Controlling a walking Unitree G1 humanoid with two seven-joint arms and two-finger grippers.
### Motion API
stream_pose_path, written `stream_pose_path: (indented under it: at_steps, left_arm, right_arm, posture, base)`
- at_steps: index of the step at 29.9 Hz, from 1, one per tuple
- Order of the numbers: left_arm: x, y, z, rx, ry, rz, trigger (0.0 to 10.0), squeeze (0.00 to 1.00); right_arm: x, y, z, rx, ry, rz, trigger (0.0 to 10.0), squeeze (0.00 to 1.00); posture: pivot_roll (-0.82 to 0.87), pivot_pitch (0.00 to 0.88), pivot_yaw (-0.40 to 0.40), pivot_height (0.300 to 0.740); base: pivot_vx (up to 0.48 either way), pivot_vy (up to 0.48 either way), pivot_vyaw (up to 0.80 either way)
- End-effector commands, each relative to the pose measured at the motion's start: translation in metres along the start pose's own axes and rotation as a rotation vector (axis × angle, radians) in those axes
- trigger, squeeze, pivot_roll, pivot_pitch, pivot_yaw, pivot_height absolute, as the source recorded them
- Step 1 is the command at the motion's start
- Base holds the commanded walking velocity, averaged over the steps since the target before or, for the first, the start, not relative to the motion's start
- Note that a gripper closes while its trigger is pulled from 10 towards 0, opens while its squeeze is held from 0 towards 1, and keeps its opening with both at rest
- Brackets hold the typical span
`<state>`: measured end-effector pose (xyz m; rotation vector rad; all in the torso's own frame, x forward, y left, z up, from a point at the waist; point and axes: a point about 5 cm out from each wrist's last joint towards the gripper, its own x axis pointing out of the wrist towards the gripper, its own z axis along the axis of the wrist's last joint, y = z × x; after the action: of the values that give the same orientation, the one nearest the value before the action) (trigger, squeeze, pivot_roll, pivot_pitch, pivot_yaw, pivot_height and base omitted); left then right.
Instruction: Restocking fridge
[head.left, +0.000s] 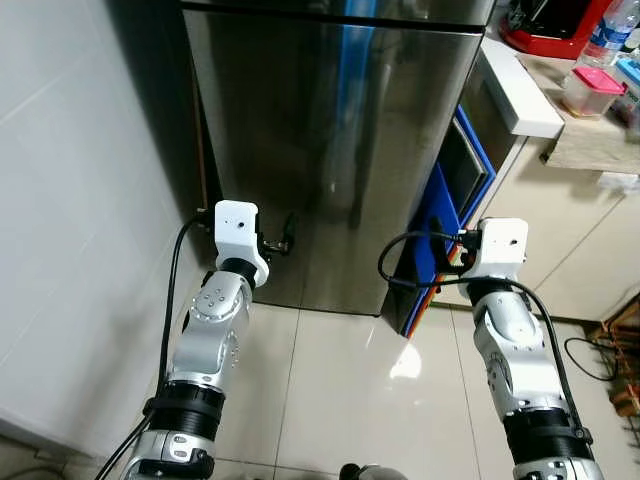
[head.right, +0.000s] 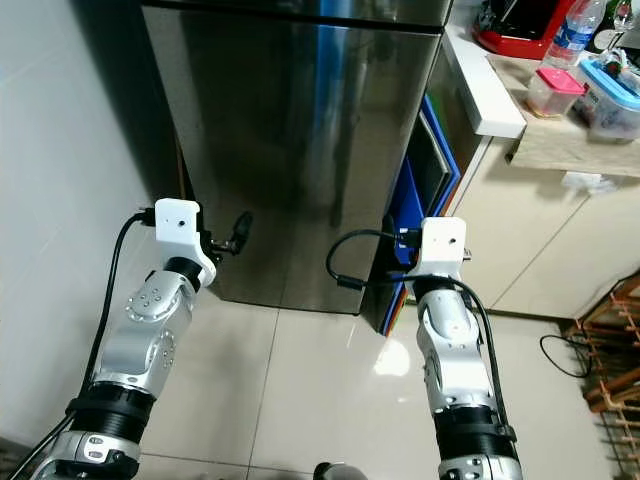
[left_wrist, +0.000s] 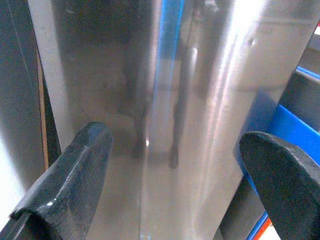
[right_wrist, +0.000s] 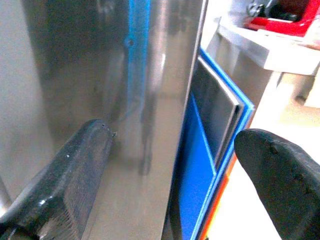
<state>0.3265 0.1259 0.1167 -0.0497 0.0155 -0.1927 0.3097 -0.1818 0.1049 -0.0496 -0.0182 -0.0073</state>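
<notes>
We face closed steel fridge (head.left: 330, 150); white wall (head.left: 80, 200) tight on our left, blue panels (head.left: 425, 240) wedged beside fridge's right edge, tiled floor (head.left: 350, 390) open below. Left gripper (left_wrist: 170, 190) and right gripper (right_wrist: 170, 185) spread wide, empty, near door, touching nothing.

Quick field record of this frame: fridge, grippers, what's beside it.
fridge: steel door, shut, facing the robot
left gripper: open, empty, raised before the door
right gripper: open, empty, near the door's right edge
beside fridge: blue panels leaning in the gap by the counter
on counter: pink-lidded tub, bottle
floor: glossy tile
</notes>
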Motion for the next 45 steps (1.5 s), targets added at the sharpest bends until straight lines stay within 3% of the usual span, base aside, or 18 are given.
stream_pose_path:
  at_steps: [1,21,37,45]
  left_arm:
    - [0.000,-0.001,0.005,0.006,-0.029,-0.010,10.0,0.00]
    - [0.000,-0.007,0.005,0.008,-0.034,-0.029,10.0,0.00]
    - [-0.003,0.000,-0.001,0.014,-0.003,0.010,10.0,0.00]
    - [-0.003,0.002,-0.004,0.020,0.014,0.019,10.0,0.00]
  right_arm:
    - [0.001,0.002,0.008,0.012,-0.042,0.003,10.0,0.00]
    - [0.004,0.002,0.004,0.014,-0.014,0.002,10.0,0.00]
    - [0.002,0.005,-0.003,0.061,0.036,0.018,10.0,0.00]
    - [-0.001,-0.002,-0.004,0.088,0.026,-0.023,10.0,0.00]
  posture:
    - [-0.04,0.000,-0.021,0.735]
    - [-0.04,0.000,-0.020,0.735]
    - [-0.03,0.000,-0.021,0.735]
    - [-0.04,0.000,-0.020,0.735]
  base:
    - [0.000,-0.458,0.00]
    - [0.000,-0.457,0.00]
    - [0.000,-0.455,-0.09]
    - [0.000,0.000,-0.61]
